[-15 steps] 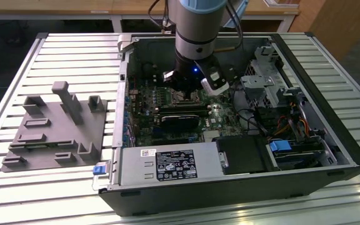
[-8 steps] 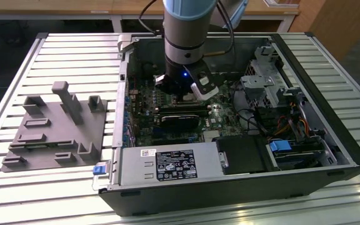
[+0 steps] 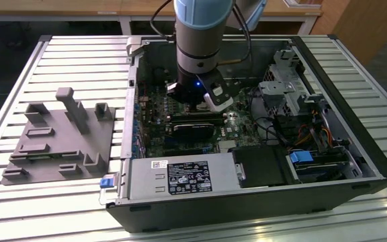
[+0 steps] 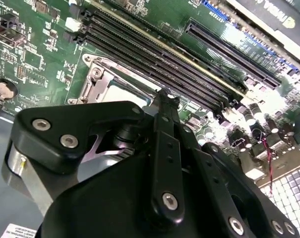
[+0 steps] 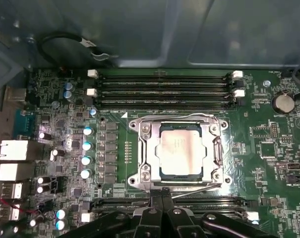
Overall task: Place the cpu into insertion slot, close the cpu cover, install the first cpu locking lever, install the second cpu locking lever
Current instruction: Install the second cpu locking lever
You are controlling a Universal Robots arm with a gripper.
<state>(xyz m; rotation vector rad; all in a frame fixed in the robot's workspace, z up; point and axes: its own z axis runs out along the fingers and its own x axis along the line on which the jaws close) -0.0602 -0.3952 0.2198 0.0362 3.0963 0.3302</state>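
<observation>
In the first wrist view the cpu [image 5: 181, 151] lies flat in the insertion slot [image 5: 135, 179] on the green motherboard [image 5: 259, 144], its silvery top showing through the window of the cpu cover [image 5: 146, 148]. The cover lies down over it. One thin wire lever [image 5: 174, 117] runs along the socket's far edge, and another lever [image 5: 199, 189] slants along the edge nearest my gripper [image 5: 162, 192]. The gripper is shut with nothing between its fingers, its tips at that near edge. In the second wrist view the gripper [image 4: 164, 96] points at the socket frame [image 4: 97, 79]. In the exterior view the gripper [image 3: 192, 107] hangs inside the open case.
Long black memory slots [image 5: 164, 84] flank the socket on both sides. A black graphics card [image 3: 193, 128], a power supply [image 3: 180, 176] and a drive cage [image 3: 281, 85] crowd the case. A grey fixture [image 3: 59, 136] sits on the slatted table at the exterior view's left.
</observation>
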